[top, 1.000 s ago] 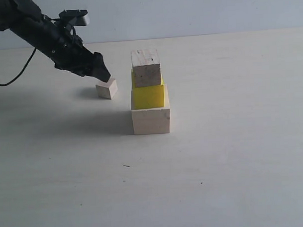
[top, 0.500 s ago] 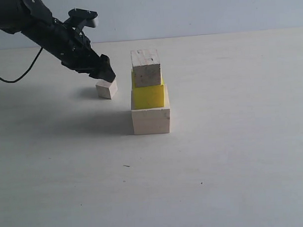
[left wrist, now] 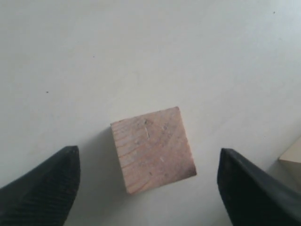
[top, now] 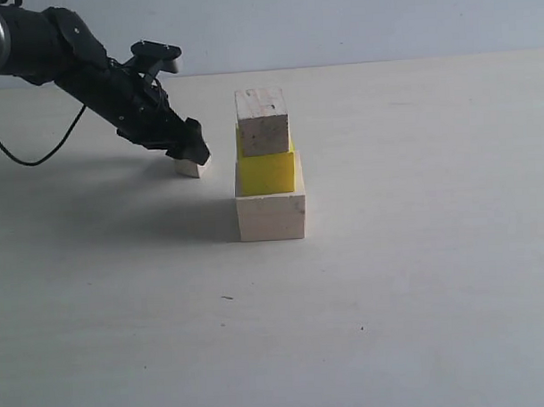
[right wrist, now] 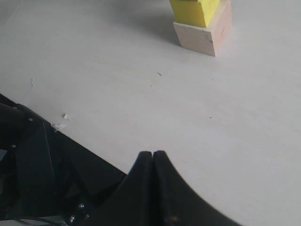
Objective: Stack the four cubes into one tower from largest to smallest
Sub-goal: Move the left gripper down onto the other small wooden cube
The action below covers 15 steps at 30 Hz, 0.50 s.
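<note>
Three-cube stack stands on table point(top: 418, 297): large cube point(top: 271, 216) at base, yellow cube point(top: 266, 171) on it, speckled medium cube point(top: 263, 123) on top. Small cube point(left wrist: 153, 155) lies on table near stack, to its left and a little behind in the exterior view, not touching it. Left gripper point(top: 195, 149) low over small cube, jaws wide apart, one finger either side, clear of wood. Right gripper point(right wrist: 153, 157) well apart from stack, jaws pressed together, empty.
</note>
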Each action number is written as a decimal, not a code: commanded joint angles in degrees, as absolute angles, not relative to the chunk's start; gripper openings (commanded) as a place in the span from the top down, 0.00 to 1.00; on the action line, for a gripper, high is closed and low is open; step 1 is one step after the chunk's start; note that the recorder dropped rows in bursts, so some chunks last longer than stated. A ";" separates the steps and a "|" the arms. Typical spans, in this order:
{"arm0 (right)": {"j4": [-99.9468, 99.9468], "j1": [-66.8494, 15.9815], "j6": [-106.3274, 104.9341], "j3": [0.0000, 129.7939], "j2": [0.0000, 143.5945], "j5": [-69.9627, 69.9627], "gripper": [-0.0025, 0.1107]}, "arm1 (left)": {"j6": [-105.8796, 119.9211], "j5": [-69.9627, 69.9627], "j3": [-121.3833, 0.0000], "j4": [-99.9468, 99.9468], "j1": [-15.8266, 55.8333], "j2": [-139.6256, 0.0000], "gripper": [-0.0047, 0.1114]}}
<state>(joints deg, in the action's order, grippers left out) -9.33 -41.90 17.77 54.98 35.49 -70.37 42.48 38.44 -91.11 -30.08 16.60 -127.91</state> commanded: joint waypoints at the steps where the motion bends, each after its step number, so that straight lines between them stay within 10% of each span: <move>1: -9.42 -42.01 18.07 54.69 35.31 -69.96 0.98 | 44.19 37.57 -91.43 -32.46 16.83 -128.03 0.30; 15: -9.47 -42.01 18.07 54.69 35.31 -69.96 0.98 | 44.61 35.21 -91.43 -31.53 18.51 -128.87 0.30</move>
